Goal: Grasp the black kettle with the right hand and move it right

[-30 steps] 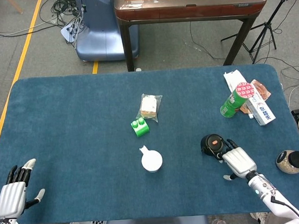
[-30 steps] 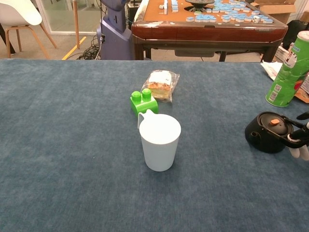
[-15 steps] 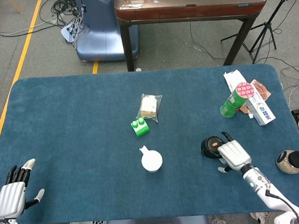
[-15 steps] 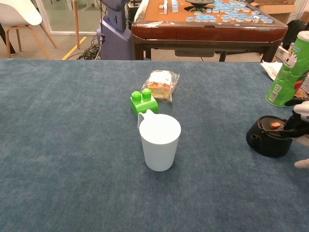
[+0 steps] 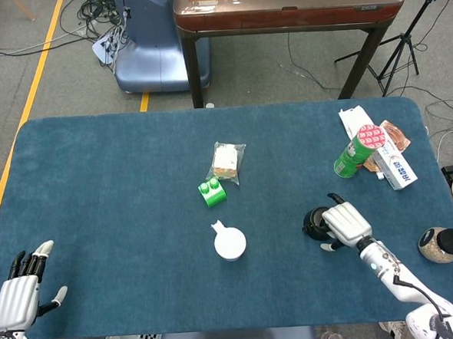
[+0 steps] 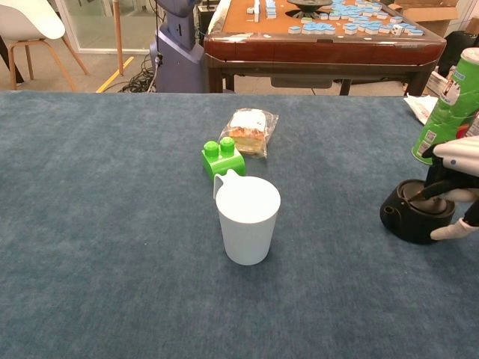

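Note:
The black kettle (image 5: 313, 222) stands on the blue table (image 5: 112, 184), right of centre near the front. My right hand (image 5: 347, 222) lies over its top from the right and hides most of it in the head view. In the chest view the kettle (image 6: 410, 221) rests on the cloth. There the right hand (image 6: 456, 157) arches over it, its fingers at the handle over the lid and its thumb beside the near right side. My left hand (image 5: 19, 293) rests open at the front left corner, far from the kettle.
A white cup (image 5: 230, 243) stands at front centre, with a green block (image 5: 212, 192) and bagged bread (image 5: 227, 162) behind it. A green can (image 5: 358, 151) and flat packets (image 5: 391, 155) lie behind the kettle. A round jar (image 5: 442, 245) sits near the right edge.
My right hand has swung from beside the kettle to over its top and curled its fingers at the handle, the thumb still apart. The kettle has stayed in about the same place. The left hand has not moved.

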Action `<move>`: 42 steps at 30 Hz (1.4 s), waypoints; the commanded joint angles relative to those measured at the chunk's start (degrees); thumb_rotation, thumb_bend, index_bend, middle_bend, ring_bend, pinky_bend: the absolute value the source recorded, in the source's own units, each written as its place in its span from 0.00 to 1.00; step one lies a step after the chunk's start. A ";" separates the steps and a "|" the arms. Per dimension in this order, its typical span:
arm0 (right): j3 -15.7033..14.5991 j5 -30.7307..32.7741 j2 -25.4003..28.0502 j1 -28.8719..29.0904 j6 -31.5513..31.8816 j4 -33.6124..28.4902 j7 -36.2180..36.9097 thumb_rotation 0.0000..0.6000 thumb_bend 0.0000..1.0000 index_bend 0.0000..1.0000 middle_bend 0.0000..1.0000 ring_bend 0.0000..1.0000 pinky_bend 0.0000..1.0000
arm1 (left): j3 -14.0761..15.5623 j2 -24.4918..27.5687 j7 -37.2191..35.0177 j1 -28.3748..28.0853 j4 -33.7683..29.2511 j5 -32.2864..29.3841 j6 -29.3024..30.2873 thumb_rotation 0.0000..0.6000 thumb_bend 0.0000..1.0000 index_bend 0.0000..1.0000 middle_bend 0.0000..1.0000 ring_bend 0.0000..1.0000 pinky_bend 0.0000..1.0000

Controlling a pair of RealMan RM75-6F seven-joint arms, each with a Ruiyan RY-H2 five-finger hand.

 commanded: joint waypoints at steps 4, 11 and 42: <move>0.38 -1.55 1.31 1.22 -0.61 -0.03 2.91 1.00 0.00 0.96 0.97 0.85 0.11 | 0.00 0.14 0.30 -0.07 -0.41 0.15 0.02 1.00 0.25 0.05 0.09 0.11 0.01; 0.68 -2.93 2.47 1.68 0.46 -0.98 4.54 1.00 0.00 0.96 0.97 0.85 0.11 | -0.02 0.43 0.49 -0.15 -0.86 0.12 -0.08 1.00 0.25 0.05 0.09 0.11 0.01; 2.40 -1.62 4.26 1.76 5.04 -7.41 -1.92 0.47 0.39 1.00 0.98 0.85 0.16 | 0.18 0.56 0.55 -0.18 -1.12 0.07 -0.33 1.00 0.25 0.05 0.09 0.11 0.01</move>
